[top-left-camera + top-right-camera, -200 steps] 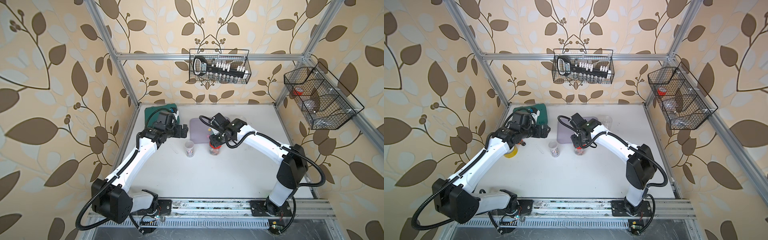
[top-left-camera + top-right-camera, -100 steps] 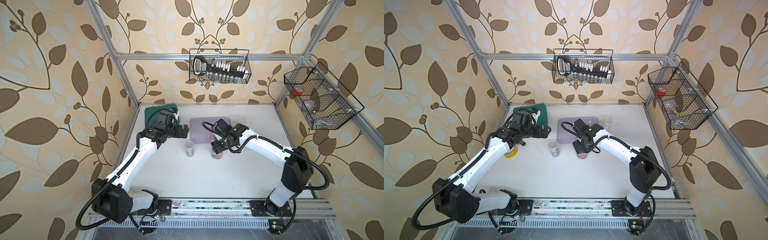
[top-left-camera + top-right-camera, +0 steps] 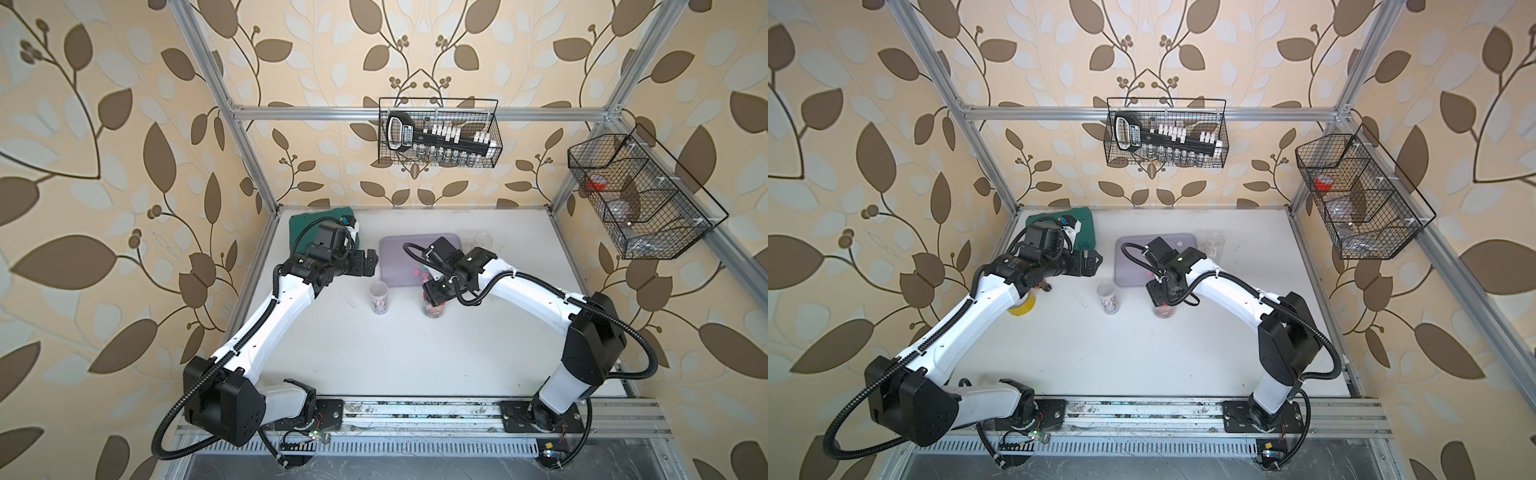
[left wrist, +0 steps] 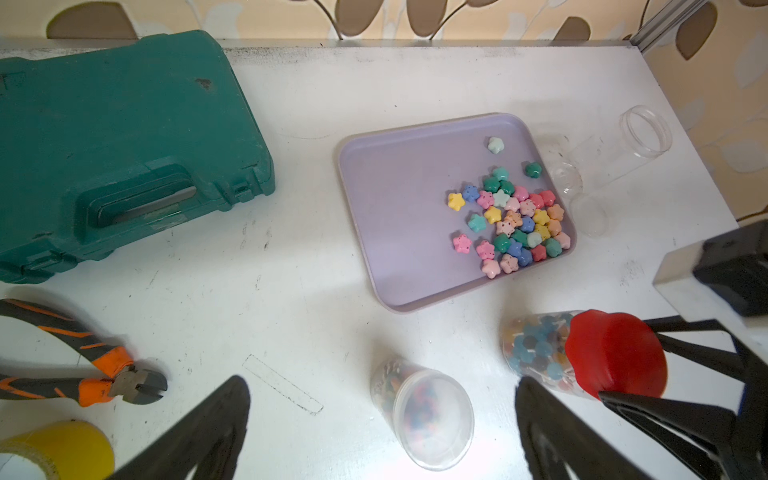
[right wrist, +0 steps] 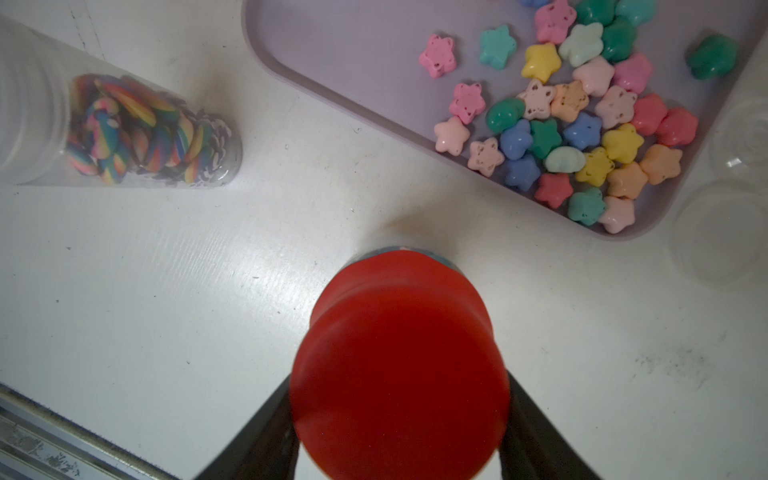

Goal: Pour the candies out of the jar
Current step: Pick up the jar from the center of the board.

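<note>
Nothing written can be made out anywhere. The black tool holder (image 3: 451, 141) in the wire basket (image 3: 436, 100) on the far wall bears a label (image 3: 402, 134), too small to read. Tiny white print (image 3: 306, 262) on the left arm (image 3: 270, 320) is equally illegible.

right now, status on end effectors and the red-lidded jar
Left end effector open. Right end effector straddling red lid, grip unconfirmed. Jar upright, capped, lollipops inside. Nothing between it and tray.
</note>
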### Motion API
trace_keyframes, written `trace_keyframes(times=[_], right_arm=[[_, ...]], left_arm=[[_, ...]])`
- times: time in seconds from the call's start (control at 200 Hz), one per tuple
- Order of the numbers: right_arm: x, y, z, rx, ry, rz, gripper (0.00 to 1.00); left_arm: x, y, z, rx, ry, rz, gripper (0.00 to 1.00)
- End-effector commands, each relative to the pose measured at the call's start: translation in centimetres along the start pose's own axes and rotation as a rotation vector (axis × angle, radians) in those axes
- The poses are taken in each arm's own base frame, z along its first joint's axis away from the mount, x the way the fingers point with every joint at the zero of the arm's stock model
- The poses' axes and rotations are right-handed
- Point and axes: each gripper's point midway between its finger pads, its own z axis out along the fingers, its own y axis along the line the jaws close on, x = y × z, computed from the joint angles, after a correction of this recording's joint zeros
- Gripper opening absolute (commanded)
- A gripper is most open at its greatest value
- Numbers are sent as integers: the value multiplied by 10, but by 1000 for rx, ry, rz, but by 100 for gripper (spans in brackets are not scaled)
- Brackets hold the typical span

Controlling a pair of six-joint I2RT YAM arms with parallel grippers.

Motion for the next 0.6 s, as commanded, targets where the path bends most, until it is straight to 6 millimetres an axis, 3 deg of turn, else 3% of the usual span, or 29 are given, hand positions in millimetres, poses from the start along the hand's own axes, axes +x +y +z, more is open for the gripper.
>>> trace_keyframes(times=[0.0,0.16,0.33,0.4,0.51,0.595], right_arm=[[-7,8,2,-32,-1,-2,57],[-12,9,-2,-38,-15,-6,46],[-22,7,-21,-49,-56,-9,41],[-25,12,-33,-84,-74,-20,39],[-36,1,-53,-145,-104,12,38],[-43,-6,-73,-198,-134,28,37]], left_arm=[[-6,-5,-3,23,-14,17,99],[-6,-6,-2,26,-12,17,99],[-4,-13,-2,70,-5,37,99],[-4,-24,-5,131,-7,63,99],[-2,-50,-13,288,-21,137,99],[0,-73,-30,428,-31,190,99]])
